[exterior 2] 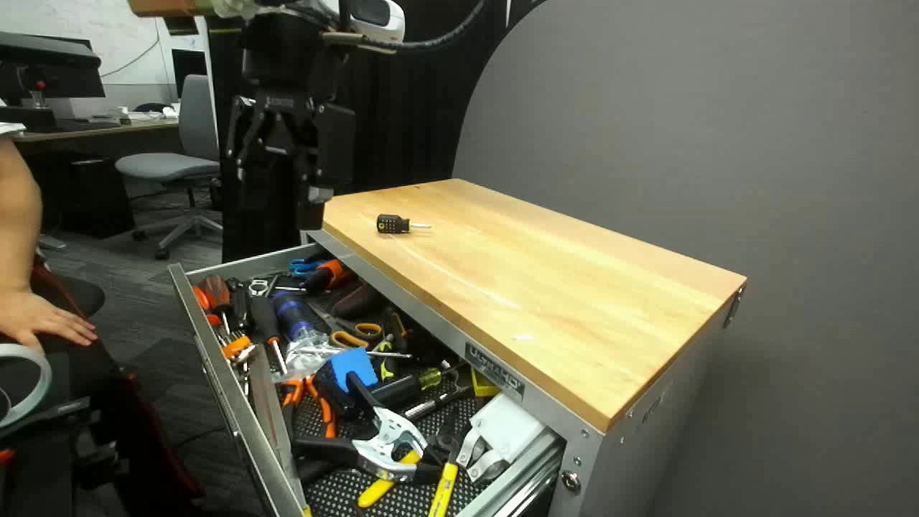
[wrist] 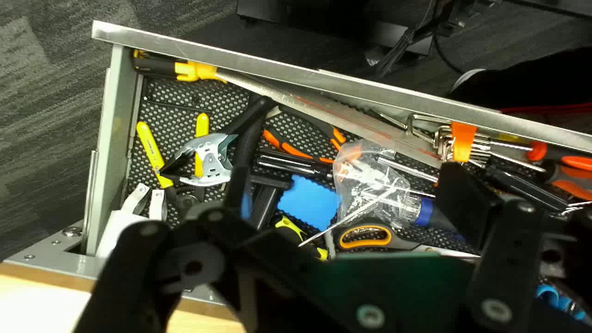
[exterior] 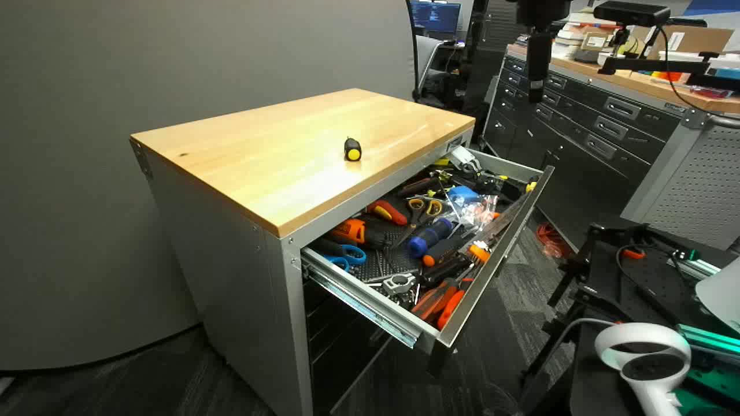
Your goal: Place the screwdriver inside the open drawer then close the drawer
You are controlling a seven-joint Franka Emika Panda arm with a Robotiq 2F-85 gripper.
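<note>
While my gripper [wrist: 349, 189] hangs high over the drawer [wrist: 259, 68], jaws apart and empty, the screwdriver [exterior: 352, 149] lies on the top [exterior: 272, 150], lower and farther in, handle [exterior 2: 388, 224] drawerward, shank [exterior 2: 421, 226] slanting away; I should close across the handle.

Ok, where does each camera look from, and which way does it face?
An exterior view: from off the cabinet end nearest the blue scissors, facing down over the wooden top and open drawer; the gripper hangs upper right.
An exterior view: from off the end nearest the metal clamp, facing back across both; gripper, some arm and a person's hand show.
Wrist view: on the wrist, facing down into the drawer; the gripper's fingers show below.
Both exterior views share the screwdriver on the wooden top.
</note>
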